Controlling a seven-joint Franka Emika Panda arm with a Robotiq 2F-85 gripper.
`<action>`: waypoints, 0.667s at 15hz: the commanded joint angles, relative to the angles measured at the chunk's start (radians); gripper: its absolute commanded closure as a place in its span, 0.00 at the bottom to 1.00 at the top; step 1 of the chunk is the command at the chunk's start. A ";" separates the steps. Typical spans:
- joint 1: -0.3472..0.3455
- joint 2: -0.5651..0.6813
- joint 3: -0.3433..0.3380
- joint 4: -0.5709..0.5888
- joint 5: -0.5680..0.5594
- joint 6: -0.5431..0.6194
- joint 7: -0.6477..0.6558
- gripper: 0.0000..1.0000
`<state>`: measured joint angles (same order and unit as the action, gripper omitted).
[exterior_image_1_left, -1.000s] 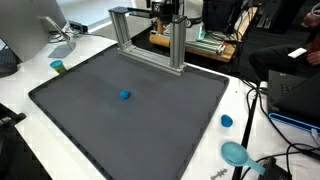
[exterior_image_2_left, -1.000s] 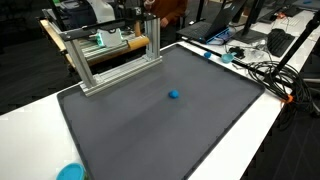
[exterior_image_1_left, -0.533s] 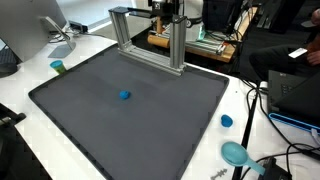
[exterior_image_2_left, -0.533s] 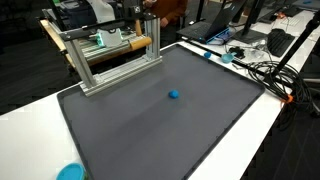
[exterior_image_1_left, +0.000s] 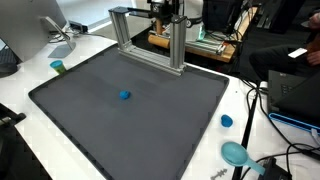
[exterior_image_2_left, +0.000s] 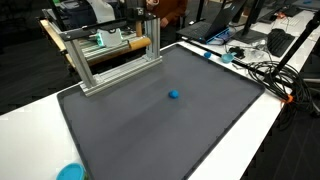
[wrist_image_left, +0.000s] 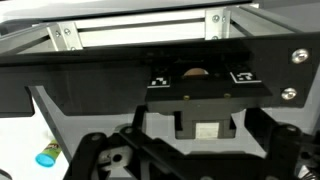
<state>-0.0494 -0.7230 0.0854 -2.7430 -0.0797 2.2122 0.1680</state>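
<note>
- Aluminium frame (exterior_image_1_left: 178, 48) stands upright on the 12 o'clock edge of the dark mat (exterior_image_1_left: 90, 125): one top bar on two posts.
- Gripper (wrist_image_left: 185, 160) hangs close by the frame's top bar, toward 1 o'clock of the mat in an exterior view (exterior_image_1_left: 165, 10). Its fingers are spread wide with nothing between them. Touching the frame or just clear of it: cannot tell.
- Black panel (wrist_image_left: 150, 65) with white markers fills the wrist view just ahead of the fingers, with the frame's bar above it.
- Risk, judged: with this little room, a move forward or down would likely drive the spread fingers into the bar or panel. The wide stance makes a snag on a post more likely.
- Risk, judged: a knock could skid or tip the frame across the mat. Whether it is fixed down is not visible.
- Blue piece (exterior_image_1_left: 124, 96) lies alone near the mat's centre, well apart from the frame. It is small and probably light, so a sliding frame or a low sweep could flick it away.
- Off the mat on the white table (exterior_image_1_left: 30, 140): blue cap (exterior_image_1_left: 227, 121) at 3 o'clock, teal spoon (exterior_image_1_left: 235, 153) at 4 o'clock, green cup (exterior_image_1_left: 58, 67) at 10 o'clock.
- Cables (exterior_image_2_left: 265, 72) lie beside the mat's edge. A wide swing of the arm could catch them.
</note>
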 joint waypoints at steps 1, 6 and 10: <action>-0.025 0.007 0.040 0.002 -0.058 0.007 0.036 0.00; -0.047 0.015 0.076 0.000 -0.122 -0.025 0.100 0.00; -0.037 0.002 0.081 0.000 -0.133 -0.070 0.089 0.00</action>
<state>-0.0860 -0.7136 0.1614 -2.7447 -0.1860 2.1897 0.2482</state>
